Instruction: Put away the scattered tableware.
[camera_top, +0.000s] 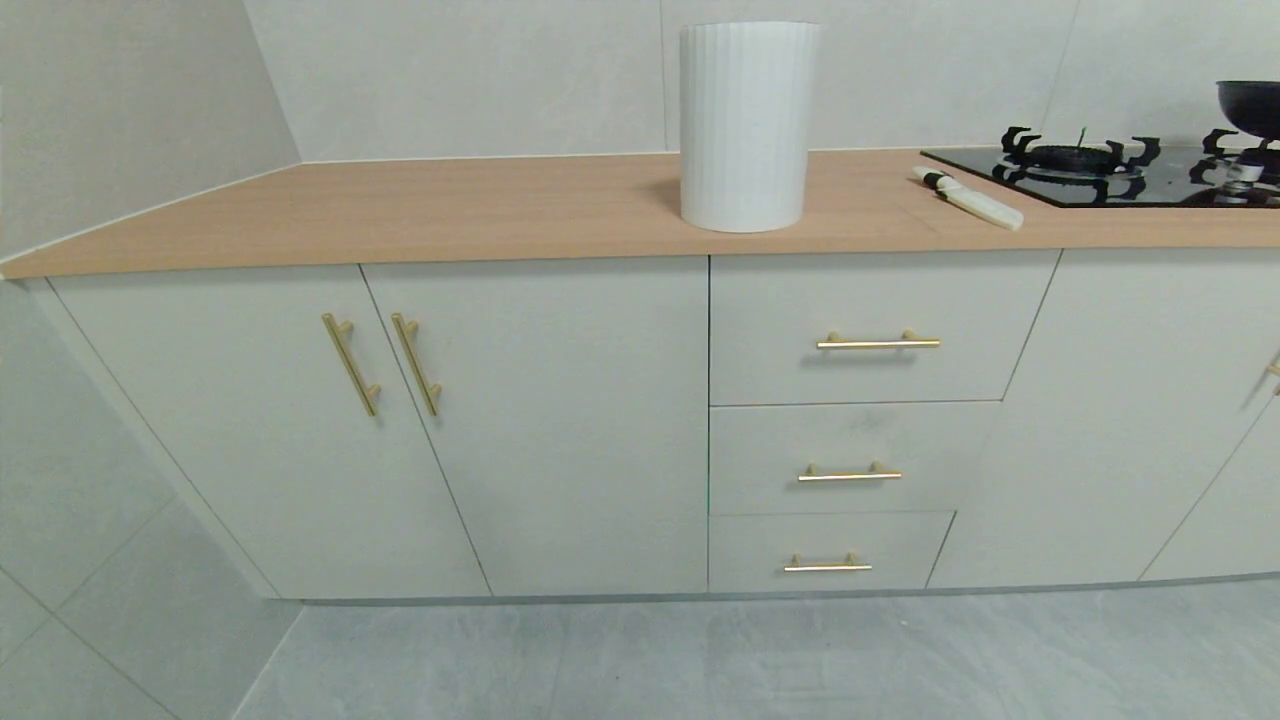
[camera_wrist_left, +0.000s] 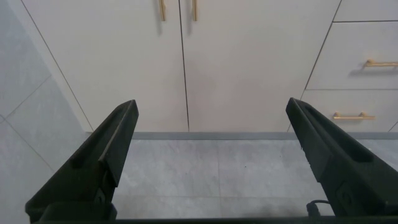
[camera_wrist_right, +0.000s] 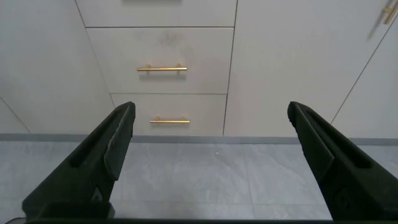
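Note:
A white-handled knife (camera_top: 968, 198) lies on the wooden countertop (camera_top: 480, 210) just left of the hob. A tall white ribbed holder (camera_top: 745, 125) stands upright on the counter, above the drawer stack. My left gripper (camera_wrist_left: 211, 115) is open, held low over the floor and facing the cabinet doors (camera_wrist_left: 180, 62). My right gripper (camera_wrist_right: 211, 115) is open too, with nothing between its fingers, facing the lower drawers (camera_wrist_right: 161, 59).
A black gas hob (camera_top: 1120, 170) with a dark pot (camera_top: 1250, 105) sits at the counter's right end. Below are two cabinet doors (camera_top: 400, 420) with gold handles and three drawers (camera_top: 860, 340). Grey tiled floor (camera_top: 700, 660) lies before the cabinets, a wall on the left.

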